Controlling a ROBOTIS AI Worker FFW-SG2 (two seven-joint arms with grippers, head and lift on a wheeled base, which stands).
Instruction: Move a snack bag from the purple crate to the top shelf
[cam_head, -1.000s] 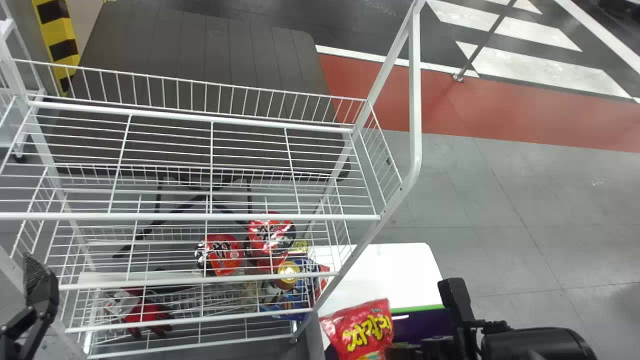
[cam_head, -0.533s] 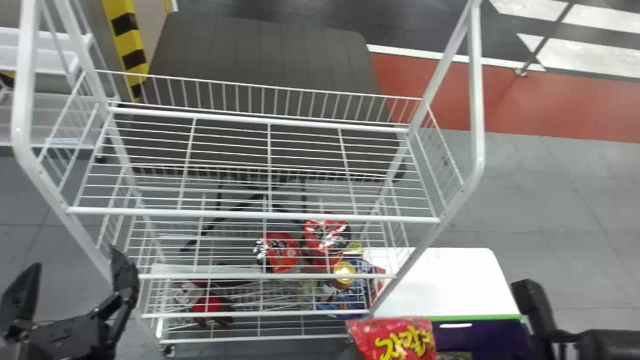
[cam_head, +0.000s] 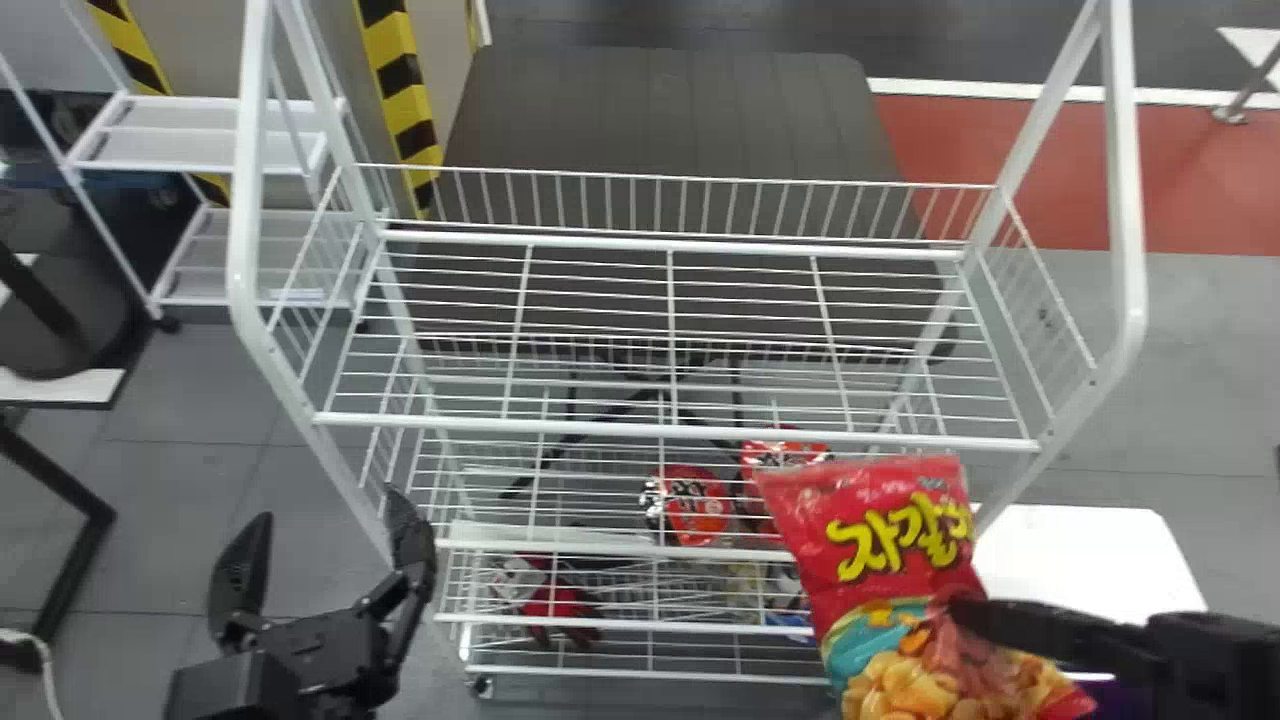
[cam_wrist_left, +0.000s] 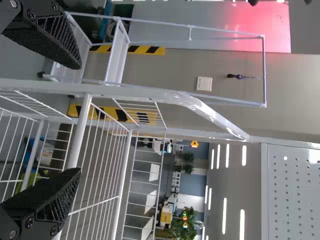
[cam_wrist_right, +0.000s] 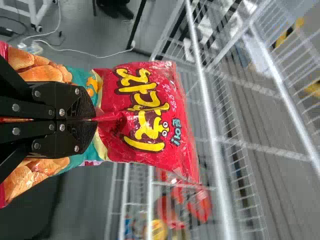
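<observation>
My right gripper (cam_head: 965, 610) is shut on the red snack bag (cam_head: 890, 540), which hangs in front of the white rack's right half, below the top shelf's front rail. In the right wrist view the fingers of the right gripper (cam_wrist_right: 95, 119) pinch the middle of the snack bag (cam_wrist_right: 145, 110). The top shelf (cam_head: 670, 430) is bare wire mesh. At the lower left my left gripper (cam_head: 330, 560) stands open and holds nothing, left of the rack's lower tiers; in the left wrist view the left gripper (cam_wrist_left: 75, 122) has its fingers wide apart. The purple crate (cam_head: 1105, 690) is mostly hidden behind the right arm.
Lower tiers hold red packages (cam_head: 690, 505) and a red glove-like item (cam_head: 560, 610). The rack's side posts (cam_head: 1125, 200) rise at both ends of the top shelf. A white table (cam_head: 1090, 555) stands at the right, a smaller white rack (cam_head: 200, 150) at the back left.
The snack bag has risen from beside the crate in my right gripper to before the rack. The head view has shifted so the rack sits farther right, and the left gripper has come fully into view.
</observation>
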